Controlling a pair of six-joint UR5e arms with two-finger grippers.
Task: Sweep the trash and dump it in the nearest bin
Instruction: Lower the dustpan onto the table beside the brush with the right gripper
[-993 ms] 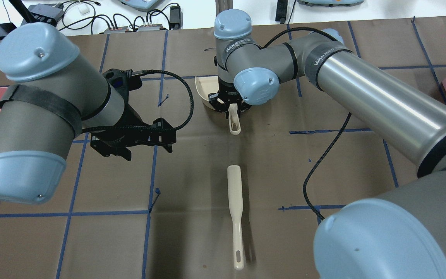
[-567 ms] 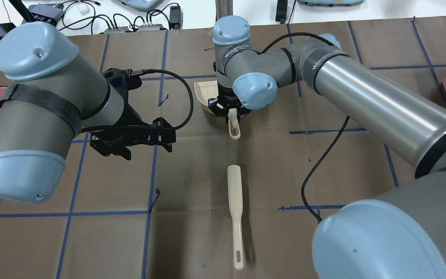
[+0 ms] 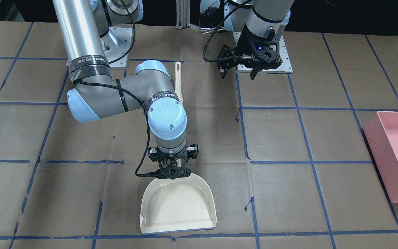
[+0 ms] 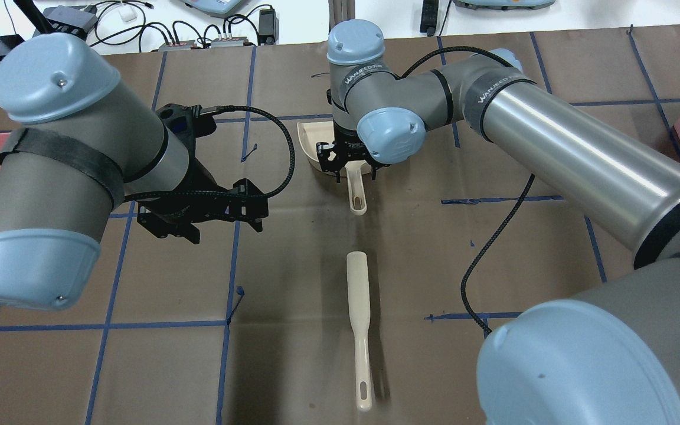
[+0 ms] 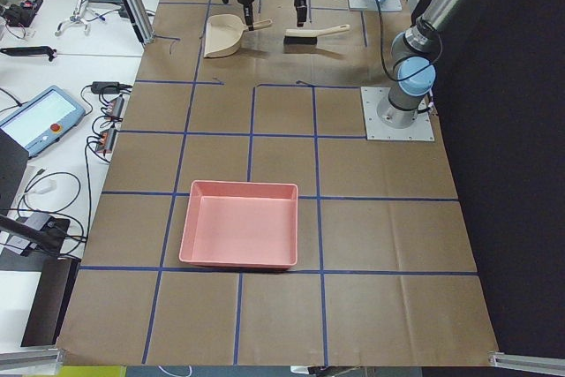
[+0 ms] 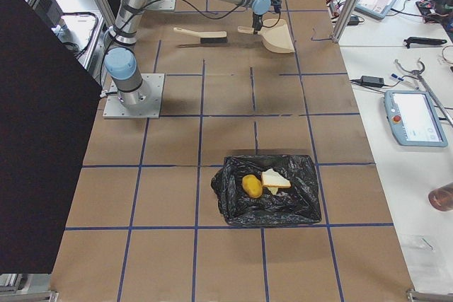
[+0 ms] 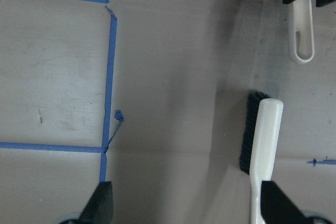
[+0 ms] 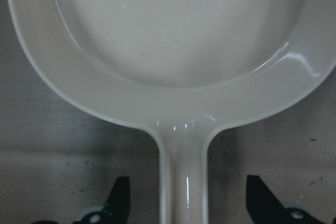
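Observation:
The trash lies in a black-bag-lined bin [image 6: 267,192]: a yellow-brown potato-like lump [image 6: 251,186] and a white bread-like slice [image 6: 275,179]. The cream dustpan [image 3: 178,207] rests flat on the table with nothing in it. My right gripper [image 8: 191,205] is open, and its fingers [image 8: 118,199] stand wide on either side of the dustpan handle [image 4: 356,198] without touching it. The cream brush [image 4: 359,313] lies on the table nearer the robot. My left gripper [image 7: 189,208] hovers open over bare table, left of the brush [image 7: 261,150], holding nothing.
A pink bin [image 3: 396,155] stands at the table's end on the robot's left, and it shows with nothing inside [image 5: 238,222]. Blue tape lines cross the brown table cover. A black cable [image 4: 481,254] hangs from the right arm.
My right gripper has opened and let go of the dustpan handle, which now lies a little lower on the table. The left arm and the brush have not moved.

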